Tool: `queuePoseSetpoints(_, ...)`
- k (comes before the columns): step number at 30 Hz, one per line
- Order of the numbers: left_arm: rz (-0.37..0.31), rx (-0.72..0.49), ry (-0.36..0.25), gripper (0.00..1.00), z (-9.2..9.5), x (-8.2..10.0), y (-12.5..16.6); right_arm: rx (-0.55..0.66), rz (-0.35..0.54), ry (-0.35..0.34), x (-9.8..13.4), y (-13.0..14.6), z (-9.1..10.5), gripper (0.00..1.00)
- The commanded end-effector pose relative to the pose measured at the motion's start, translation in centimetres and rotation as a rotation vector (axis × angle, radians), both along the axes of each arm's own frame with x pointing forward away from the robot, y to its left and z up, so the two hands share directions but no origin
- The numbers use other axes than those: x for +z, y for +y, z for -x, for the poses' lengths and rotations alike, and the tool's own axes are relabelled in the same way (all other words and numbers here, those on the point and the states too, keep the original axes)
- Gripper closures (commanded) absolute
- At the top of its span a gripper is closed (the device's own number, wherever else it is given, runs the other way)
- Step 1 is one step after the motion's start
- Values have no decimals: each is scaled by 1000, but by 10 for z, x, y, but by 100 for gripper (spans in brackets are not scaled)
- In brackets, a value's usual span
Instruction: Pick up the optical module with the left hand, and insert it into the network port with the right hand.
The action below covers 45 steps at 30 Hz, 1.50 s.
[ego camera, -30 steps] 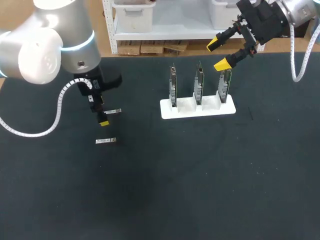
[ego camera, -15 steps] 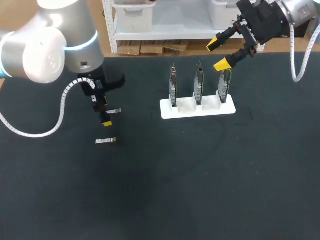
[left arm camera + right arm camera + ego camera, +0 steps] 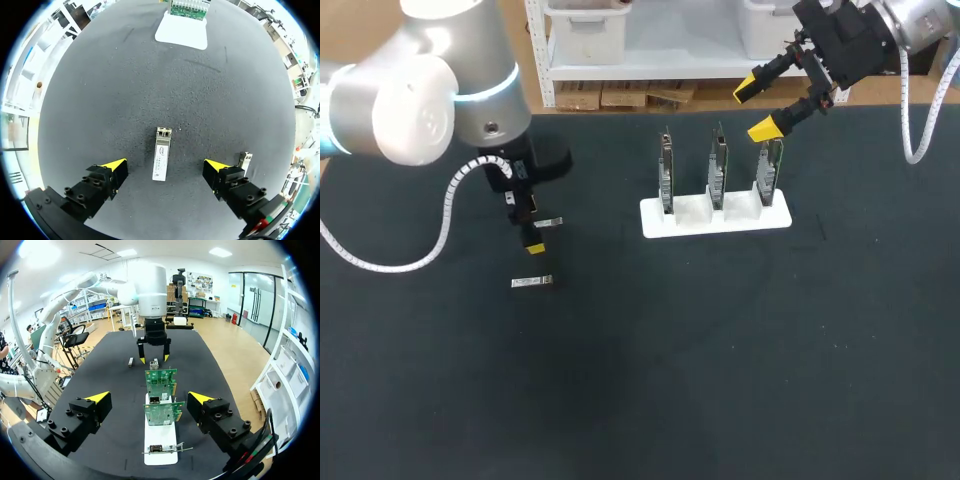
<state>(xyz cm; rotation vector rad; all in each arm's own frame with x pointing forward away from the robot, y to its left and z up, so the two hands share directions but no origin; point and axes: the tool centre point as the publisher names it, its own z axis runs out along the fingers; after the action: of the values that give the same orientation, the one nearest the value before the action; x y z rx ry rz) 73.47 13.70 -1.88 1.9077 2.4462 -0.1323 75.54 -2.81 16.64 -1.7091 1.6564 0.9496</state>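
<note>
Currently left end effector (image 3: 165,166) spread open — optical module (image 3: 161,160) between tips, gaps both sides.

Silver-white left arm (image 3: 415,95) and right arm (image 3: 920,20) carry coiled white cables (image 3: 442,205) and black, yellow-tipped jaws.

The table (image 3: 720,350) has a dark, matte top from edge to edge. Toward its left side two small silver parts lie flat, a little apart: the first optical module (image 3: 549,221) and, nearer the front edge, the second optical module (image 3: 532,282). Well to their right sits a white holder (image 3: 715,217) (three slots in a row), with three green circuit boards (image 3: 719,160) standing upright in it.
</note>
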Motion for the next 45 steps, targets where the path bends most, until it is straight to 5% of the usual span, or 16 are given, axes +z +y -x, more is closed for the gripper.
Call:
queuePoseSetpoints(1,-8,-3,5,0,-3,-1,-2,-3,0,-3,0,0,2,0)
queuePoseSetpoints(16,-42,-21,18,2,-4,-8,-6,-3,0,-3,0,0,2,0)
queuePoseSetpoints(17,-38,-26,17,51,-4,-8,-6,-3,0,-3,0,0,2,0)
queuePoseSetpoints(18,-39,-25,17,89,-4,-8,-6,-3,0,-3,0,0,2,0)
queuePoseSetpoints(19,-39,-23,17,100,-4,-8,-6,-3,0,-3,0,0,2,0)
queuePoseSetpoints(45,16,56,53,100,0,1,18,-3,0,-3,0,0,2,0)
